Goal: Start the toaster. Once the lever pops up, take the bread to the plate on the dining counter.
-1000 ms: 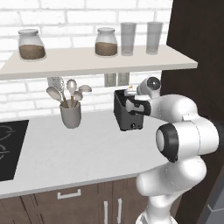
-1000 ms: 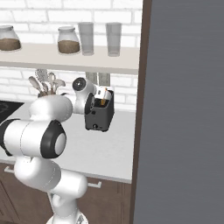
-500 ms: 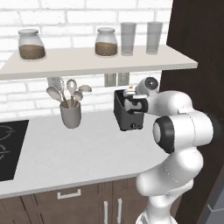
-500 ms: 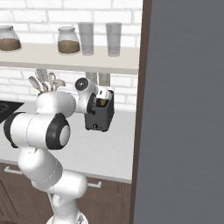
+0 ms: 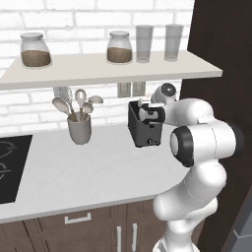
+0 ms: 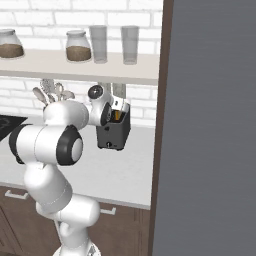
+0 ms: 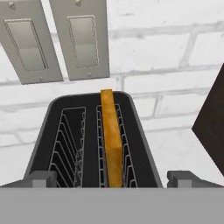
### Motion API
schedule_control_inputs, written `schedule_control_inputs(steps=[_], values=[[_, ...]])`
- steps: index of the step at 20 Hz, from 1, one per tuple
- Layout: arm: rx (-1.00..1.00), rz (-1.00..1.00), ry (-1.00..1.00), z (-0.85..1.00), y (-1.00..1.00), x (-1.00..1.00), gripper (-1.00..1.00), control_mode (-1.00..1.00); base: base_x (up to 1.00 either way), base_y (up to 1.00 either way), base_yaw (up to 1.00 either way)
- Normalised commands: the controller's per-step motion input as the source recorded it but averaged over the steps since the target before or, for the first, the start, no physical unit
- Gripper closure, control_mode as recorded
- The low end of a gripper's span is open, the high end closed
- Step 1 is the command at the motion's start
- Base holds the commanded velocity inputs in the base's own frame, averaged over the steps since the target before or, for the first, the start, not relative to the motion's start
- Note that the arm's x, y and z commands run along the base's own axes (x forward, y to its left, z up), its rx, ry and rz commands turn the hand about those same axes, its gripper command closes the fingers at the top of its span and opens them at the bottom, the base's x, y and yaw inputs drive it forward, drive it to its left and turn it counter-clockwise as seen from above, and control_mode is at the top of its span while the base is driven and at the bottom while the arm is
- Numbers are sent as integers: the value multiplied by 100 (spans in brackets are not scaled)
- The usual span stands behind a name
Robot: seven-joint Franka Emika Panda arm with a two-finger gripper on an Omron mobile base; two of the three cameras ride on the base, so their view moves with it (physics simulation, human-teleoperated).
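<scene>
Above the toaster (image 7: 89, 144) the gripper (image 7: 111, 178) hangs with its jaws spread wide, holding nothing. Beneath it the bread (image 7: 112, 140) stands on edge in one slot (the other is bare), the toaster sitting near the worktop's (image 5: 88, 172) back edge, beside the dark cabinet.

Kitchen: hob (image 5: 10, 170), utensil cup (image 5: 79, 129), toaster (image 5: 144, 128), shelf jars (image 5: 119, 47).
</scene>
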Motion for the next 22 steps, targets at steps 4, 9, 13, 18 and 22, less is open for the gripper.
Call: schedule_control_inputs(steps=[4,9,13,18,22], values=[[0,0,0,-13,0,0,-100,-100,0,0,0],[0,0,0,-18,0,0,-100,-100,0,0,0],[0,0,3,-7,0,7,-100,-100,0,0,0],[0,0,10,-1,0,12,-100,-100,0,0,0],[0,0,9,0,0,13,-100,-100,0,0,0]])
